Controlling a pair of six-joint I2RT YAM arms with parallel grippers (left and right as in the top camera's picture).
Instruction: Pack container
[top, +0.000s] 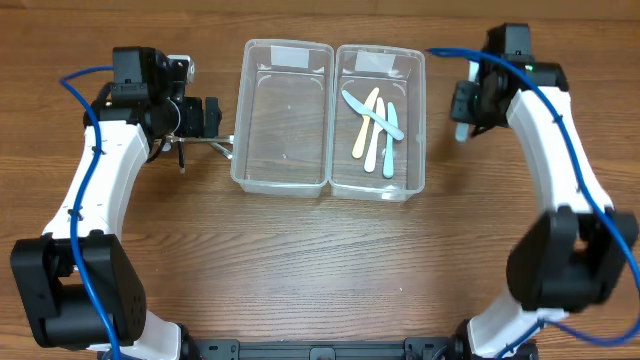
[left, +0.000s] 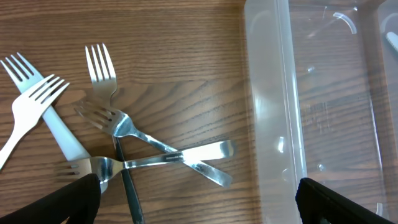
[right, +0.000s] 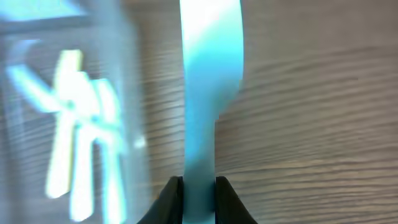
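Two clear plastic containers stand side by side at the back middle. The left one (top: 283, 175) (left: 273, 93) holds nothing. In the right one (top: 378, 188) lie several pastel plastic knives (top: 375, 125), blurred in the right wrist view (right: 74, 124). My right gripper (top: 466, 108) (right: 199, 193) hovers just right of that container, shut on a light blue plastic utensil (top: 461, 130) (right: 208, 74). My left gripper (top: 212, 115) (left: 199, 205) is wide open over a pile of forks (top: 215, 145). In the pile are metal forks (left: 124, 124) and white plastic forks (left: 28, 109).
The forks lie crossed on the wooden table, just left of the empty container's wall. One metal fork handle (left: 208, 150) points toward that wall. Bare table lies in front of both containers.
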